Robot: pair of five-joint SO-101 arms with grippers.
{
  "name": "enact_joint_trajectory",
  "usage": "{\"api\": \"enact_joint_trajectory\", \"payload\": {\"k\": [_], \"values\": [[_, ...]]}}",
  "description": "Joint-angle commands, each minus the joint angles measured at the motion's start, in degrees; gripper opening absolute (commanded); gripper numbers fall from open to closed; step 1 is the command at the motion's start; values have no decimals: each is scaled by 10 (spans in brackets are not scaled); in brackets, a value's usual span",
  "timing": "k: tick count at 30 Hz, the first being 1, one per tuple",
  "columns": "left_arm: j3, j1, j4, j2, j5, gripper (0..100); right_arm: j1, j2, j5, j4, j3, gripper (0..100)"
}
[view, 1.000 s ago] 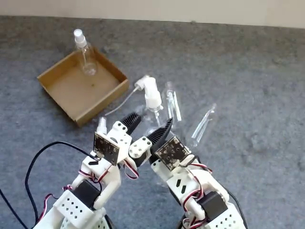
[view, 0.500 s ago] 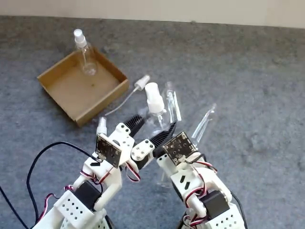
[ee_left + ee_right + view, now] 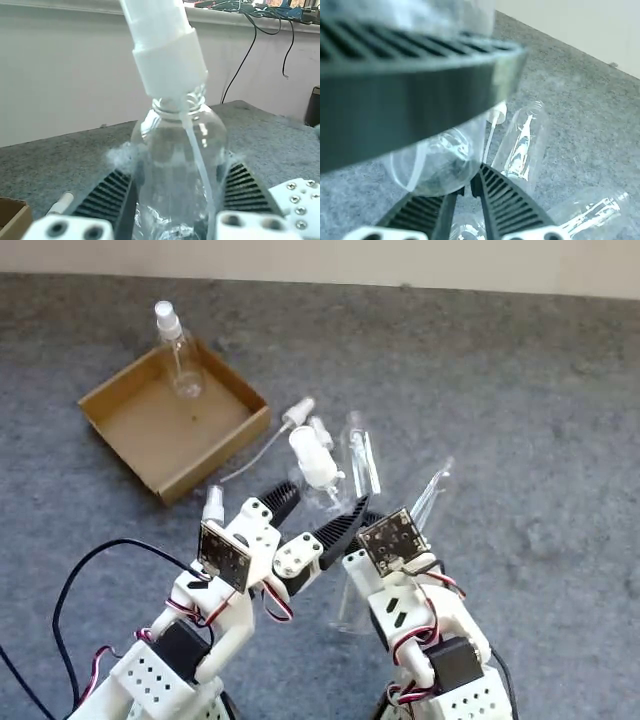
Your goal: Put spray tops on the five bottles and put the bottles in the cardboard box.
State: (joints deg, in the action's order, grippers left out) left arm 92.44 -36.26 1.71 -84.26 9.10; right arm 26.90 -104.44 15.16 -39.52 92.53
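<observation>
My left pincer (image 3: 177, 186) clamps the bottle (image 3: 175, 150) neck-up, spray top (image 3: 165, 55) askew on it; my right pincer (image 3: 470, 182), jaws together, lies just beside, below the top.

Box (image 3: 215, 456) at far left, everything else centre and right.
A bottle (image 3: 181, 366) stands in the box's far corner. A spray top (image 3: 297, 413) lies just right of the box. At centre the left gripper (image 3: 177, 172) holds a second bottle (image 3: 175, 142). A third bottle (image 3: 362, 455) and a fourth bottle (image 3: 428, 498) lie to its right.

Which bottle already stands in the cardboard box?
The spray-topped bottle upright in the cardboard box's far corner; the held bottle and those lying on the carpet are outside it.
</observation>
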Motion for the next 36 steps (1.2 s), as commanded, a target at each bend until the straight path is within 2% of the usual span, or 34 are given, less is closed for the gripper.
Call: {"api": "enact_joint_trajectory", "payload": {"k": [1, 6, 25, 31, 36], "values": [[-7, -9, 14, 1, 4, 45, -16, -9, 5, 29, -17, 8], [-34, 42, 15, 1, 5, 45, -14, -9, 5, 31, 4, 9], [-146, 404, 19, 9, 3, 46, -13, -9, 5, 32, 15, 9], [-191, 451, 94, 10, -85, 45, -13, -9, 5, 32, 15, 9], [-219, 488, 96, 23, -90, 45, -13, -9, 4, 32, 26, 9]]}}
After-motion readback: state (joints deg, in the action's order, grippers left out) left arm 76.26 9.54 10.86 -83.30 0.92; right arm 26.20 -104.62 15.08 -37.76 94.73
